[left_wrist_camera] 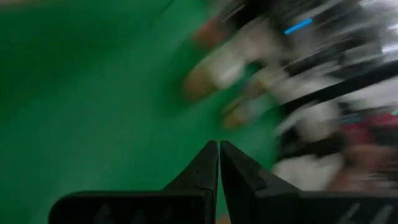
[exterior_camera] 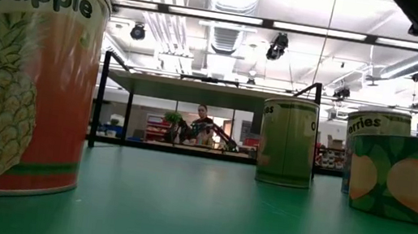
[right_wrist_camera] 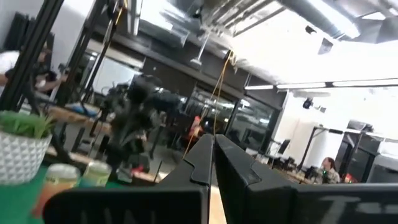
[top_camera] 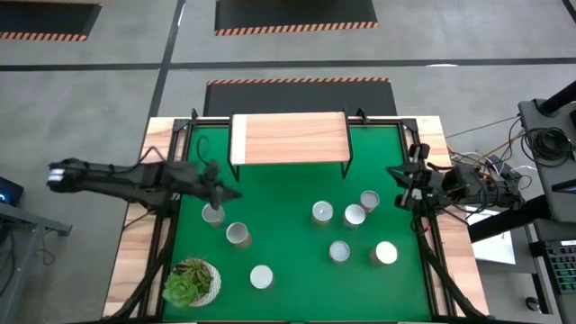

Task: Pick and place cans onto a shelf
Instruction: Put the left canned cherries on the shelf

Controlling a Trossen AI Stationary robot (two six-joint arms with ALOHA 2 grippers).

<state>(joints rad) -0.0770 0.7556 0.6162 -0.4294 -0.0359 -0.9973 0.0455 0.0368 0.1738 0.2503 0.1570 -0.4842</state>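
Observation:
Eight silver-topped cans stand upright on the green mat: two on the left (top_camera: 213, 214) (top_camera: 238, 234), one near the front (top_camera: 261, 276), and several on the right around one can (top_camera: 355, 216). The light-wood shelf (top_camera: 290, 137) stands at the far edge on thin black legs, with nothing on it. My left gripper (top_camera: 230, 193) is shut and empty, hovering just beyond the left pair of cans; its closed fingers show in the left wrist view (left_wrist_camera: 219, 152). My right gripper (top_camera: 397, 184) is shut and empty at the mat's right side, and it also shows in the right wrist view (right_wrist_camera: 212, 149).
A potted green succulent (top_camera: 191, 281) stands at the front left corner. Black frame bars run along both sides of the mat. In the low view a pineapple can (exterior_camera: 18, 74) stands close on the left, and other cans (exterior_camera: 287, 142) (exterior_camera: 401, 177) stand on the right. People are in the room behind.

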